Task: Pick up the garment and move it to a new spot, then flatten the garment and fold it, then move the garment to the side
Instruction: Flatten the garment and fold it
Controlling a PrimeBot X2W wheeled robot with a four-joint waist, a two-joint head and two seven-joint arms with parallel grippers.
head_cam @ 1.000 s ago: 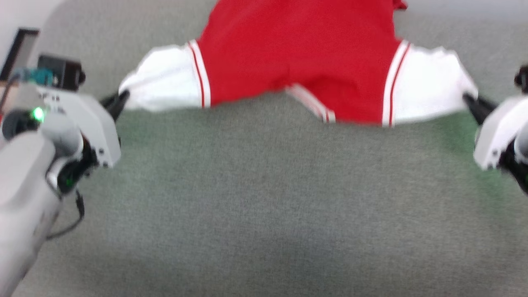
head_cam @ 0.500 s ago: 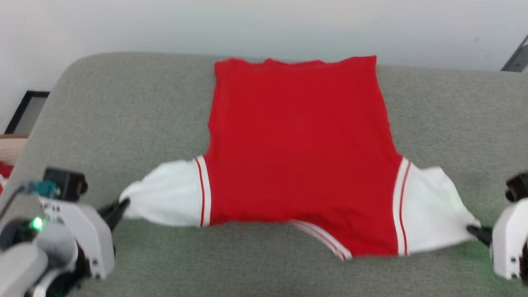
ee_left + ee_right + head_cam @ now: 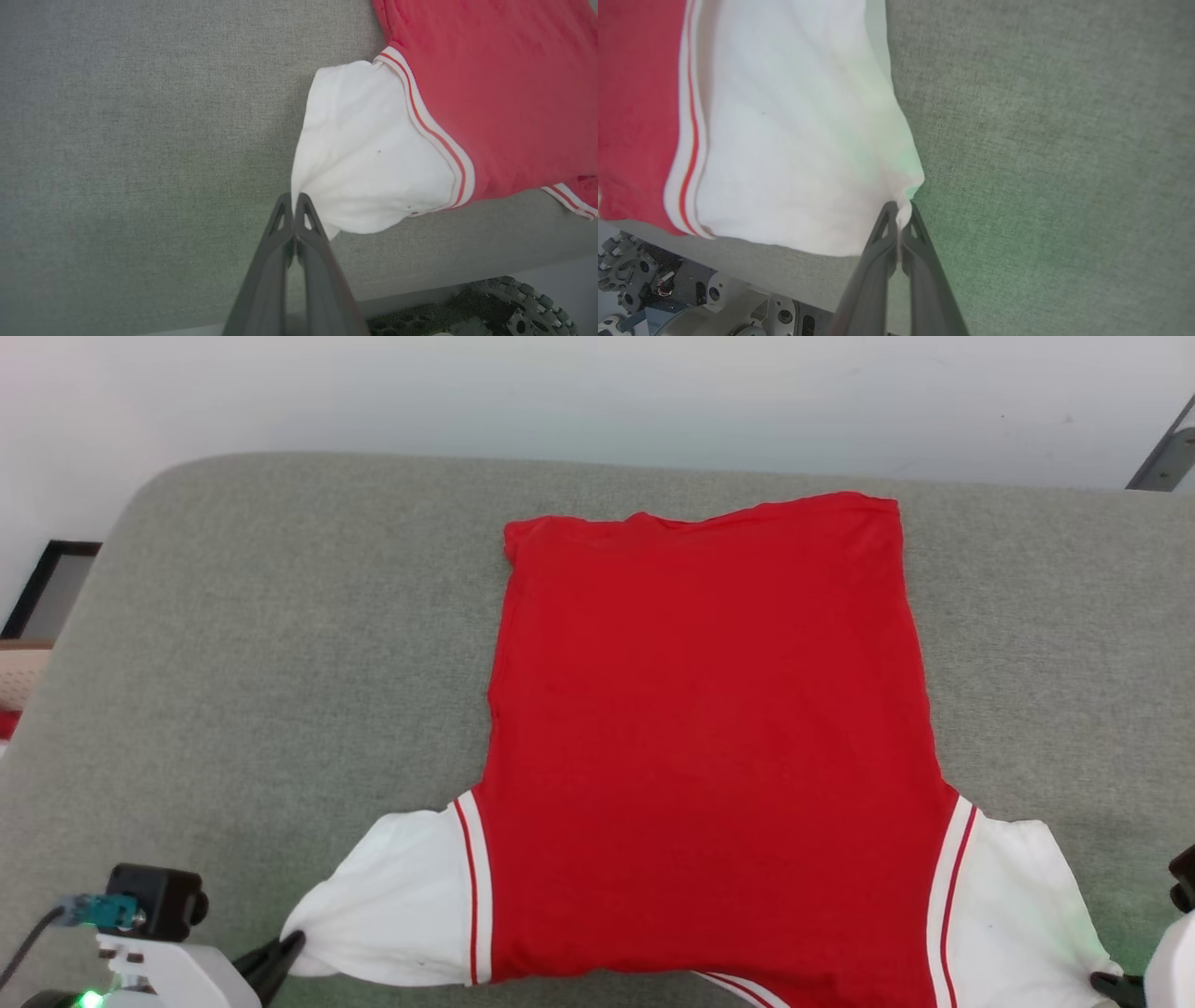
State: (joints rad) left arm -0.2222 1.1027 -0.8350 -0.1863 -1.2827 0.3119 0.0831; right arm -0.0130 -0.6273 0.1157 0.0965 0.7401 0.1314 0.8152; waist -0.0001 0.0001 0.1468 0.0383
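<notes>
One soft red jersey shirt with white sleeve ends and striped trim, the garment (image 3: 709, 737), lay spread on a broad grey woven cushion (image 3: 280, 644). Its hem reached toward the cushion's far edge and its striped neck trim (image 3: 738, 985) sat at the cushion's near edge. The shirt's long axis ran near edge to far edge, straight away from the robot, and its red body looked close to flat.

Two grippers were at work, each with two long dark fingers. The left gripper (image 3: 295, 200) was pinched tight on the outer corner of the left sleeve end (image 3: 392, 905), by the cushion's near left corner. The right gripper (image 3: 900, 210) was clamped the same way on the outer corner of the right sleeve end (image 3: 1013, 915), by the cushion's near right side. Both white sleeves were drawn to a point at the fingertips.

From each gripper the shirt lay inward and toward the cushion's far edge, so neither arm was nearer the whole; each had its own sleeve. Judging by the layout, the flattening step was nearly done. The next move likely was for the right gripper to open and let go of its sleeve corner, while the left kept hold.

Counted: one shirt, two sleeve ends, two grippers, one cushion.
</notes>
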